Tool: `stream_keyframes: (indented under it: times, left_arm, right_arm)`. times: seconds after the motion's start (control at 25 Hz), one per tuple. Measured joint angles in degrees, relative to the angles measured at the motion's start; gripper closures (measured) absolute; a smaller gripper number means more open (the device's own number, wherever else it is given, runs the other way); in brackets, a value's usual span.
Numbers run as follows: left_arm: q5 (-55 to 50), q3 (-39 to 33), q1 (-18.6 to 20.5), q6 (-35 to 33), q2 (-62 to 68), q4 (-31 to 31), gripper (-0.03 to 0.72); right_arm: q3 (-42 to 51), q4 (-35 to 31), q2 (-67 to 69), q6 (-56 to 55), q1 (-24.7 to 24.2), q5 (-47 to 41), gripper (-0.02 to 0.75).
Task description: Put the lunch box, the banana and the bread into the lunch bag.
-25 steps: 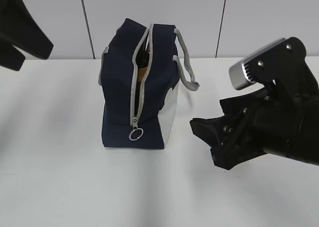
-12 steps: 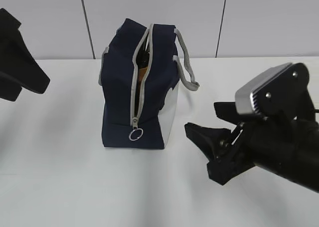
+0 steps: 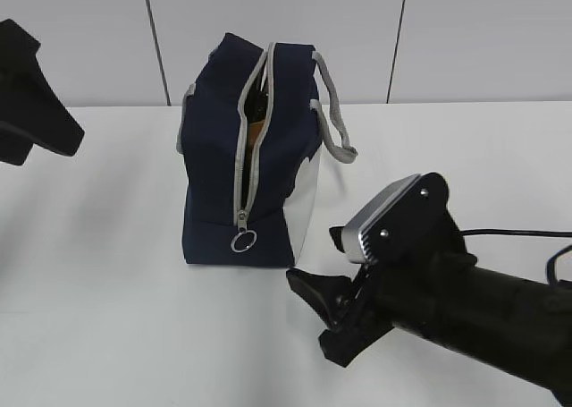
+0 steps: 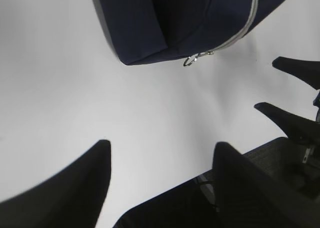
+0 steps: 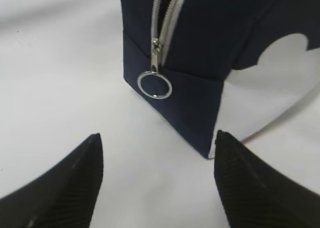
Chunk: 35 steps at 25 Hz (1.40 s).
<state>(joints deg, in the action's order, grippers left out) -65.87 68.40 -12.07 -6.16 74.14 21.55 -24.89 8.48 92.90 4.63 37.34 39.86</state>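
The lunch bag [image 3: 246,156] stands upright on the white worktop [image 3: 107,317], its zipper gaping, so the empty right tool [image 3: 323,322], jaws apart, should ease level toward the ring pull [image 5: 155,84] and pinch squarely; the left tool [image 4: 160,183] hangs apart too.

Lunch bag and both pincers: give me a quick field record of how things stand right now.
lunch bag: upright on the white table, zipper open along the top
zipper ring pull: at the bottom of the zipper track, hanging free
contents: something brown shows in the gap; cannot identify it
right pincer: open, empty, low over the table, facing the pull
left pincer: open, empty, apart from the bag
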Motion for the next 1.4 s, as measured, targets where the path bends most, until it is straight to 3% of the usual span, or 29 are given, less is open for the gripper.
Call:
stream_keyframes:
  times: [0.56, 1.4]
  left_arm:
    - [10.2, -8.4, 0.0, 0.0, 1.1, -3.5, 0.318]
    - [10.3, -8.4, 0.0, -0.2, 1.1, -3.9, 0.320]
  right_arm:
    - [-12.8, 14.5, 12.2, -9.3, 0.0, 1.1, 0.226]
    - [-16.1, 12.3, 17.6, -11.2, 0.0, -0.5, 0.227]
